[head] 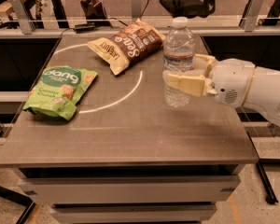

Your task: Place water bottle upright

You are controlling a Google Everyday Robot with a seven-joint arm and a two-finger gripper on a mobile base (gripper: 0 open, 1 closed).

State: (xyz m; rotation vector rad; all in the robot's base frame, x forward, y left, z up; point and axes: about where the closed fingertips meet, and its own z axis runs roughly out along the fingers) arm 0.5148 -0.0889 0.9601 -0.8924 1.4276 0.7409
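The water bottle (178, 45) is a clear ribbed bottle with a white cap and a pale label. It stands upright at the right middle of the table (130, 134), its base on or just above the surface. My gripper (179, 72) reaches in from the right at the bottle's mid-height. Its cream fingers (184, 84) close on the bottle from the near and far sides. The white arm (252, 87) extends off to the right.
A brown snack bag (126, 43) lies at the back centre, just left of the bottle. A green "dang" bag (60, 91) lies at the left. A white arc is painted on the tabletop. A rail and chairs stand behind the table.
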